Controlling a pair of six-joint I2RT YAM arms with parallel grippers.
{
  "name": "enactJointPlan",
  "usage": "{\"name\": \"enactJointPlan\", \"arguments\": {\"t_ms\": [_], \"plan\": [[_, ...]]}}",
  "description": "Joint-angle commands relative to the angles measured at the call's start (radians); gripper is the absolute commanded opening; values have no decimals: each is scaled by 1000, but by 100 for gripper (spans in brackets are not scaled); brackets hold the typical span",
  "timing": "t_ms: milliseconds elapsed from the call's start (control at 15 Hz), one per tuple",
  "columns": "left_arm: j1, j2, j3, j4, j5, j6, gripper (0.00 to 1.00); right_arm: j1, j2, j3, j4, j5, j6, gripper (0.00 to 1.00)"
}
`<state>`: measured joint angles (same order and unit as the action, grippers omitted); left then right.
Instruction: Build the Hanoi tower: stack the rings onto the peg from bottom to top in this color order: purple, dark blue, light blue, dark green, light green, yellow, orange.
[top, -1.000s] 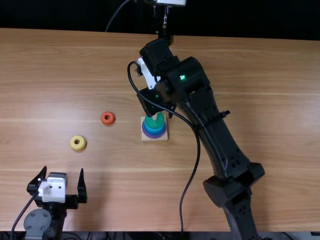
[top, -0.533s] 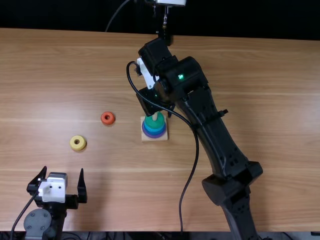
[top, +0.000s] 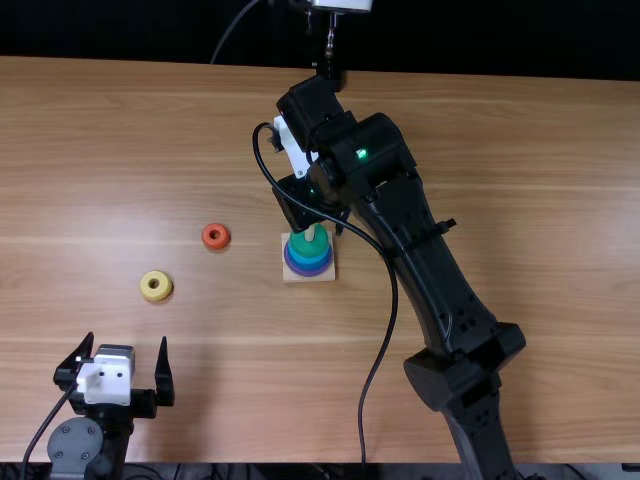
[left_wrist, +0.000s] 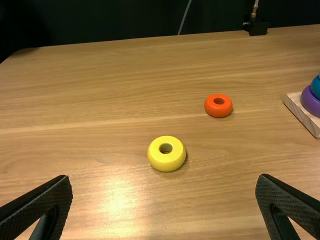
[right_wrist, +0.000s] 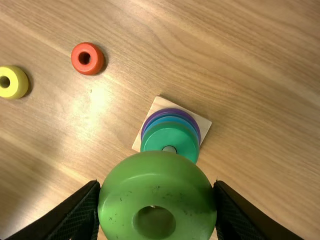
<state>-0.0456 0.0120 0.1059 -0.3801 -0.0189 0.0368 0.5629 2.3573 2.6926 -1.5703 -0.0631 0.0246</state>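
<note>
The right gripper (top: 312, 208) has the light green ring (right_wrist: 155, 175) pinched between its two fingers, one at either side of the rim; in the right wrist view the ring's hole faces the camera. Behind its edge, in that view, come the peg's (right_wrist: 169, 149) tip and the dark green ring (right_wrist: 170, 134); whether the light green ring touches either, I cannot tell. The dark green ring is around the peg, with the light blue ring (right_wrist: 174, 120) under it, then the dark blue ring (left_wrist: 315, 90), and the purple ring (top: 309, 273) at the bottom, on the square wooden base (top: 328, 278). Farther out, the orange ring (top: 216, 236) lies flat on the table (top: 450, 130), left of the base and apart from it in the top view. The yellow ring (top: 156, 286) also lies flat, beyond the orange one and nearer the left gripper (top: 127, 340). That gripper is near the table's near edge at the left, its fingers spread wide with nothing between them, and the yellow ring is just past their tips in the top view. A black cable (top: 395, 290) loops along the right arm, and a metal post (top: 330, 42) stands at the table's far edge.
</note>
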Motion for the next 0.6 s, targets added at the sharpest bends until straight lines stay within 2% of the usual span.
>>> {"name": "enactJointPlan", "arguments": {"t_ms": [0, 533], "plan": [[-5, -12, -106, -80, 8, -2, 100, 0, 2, 13, 0, -5, -3, 0], [-5, -12, -106, -80, 8, -2, 100, -1, -53, -73, 0, -5, -3, 0]]}}
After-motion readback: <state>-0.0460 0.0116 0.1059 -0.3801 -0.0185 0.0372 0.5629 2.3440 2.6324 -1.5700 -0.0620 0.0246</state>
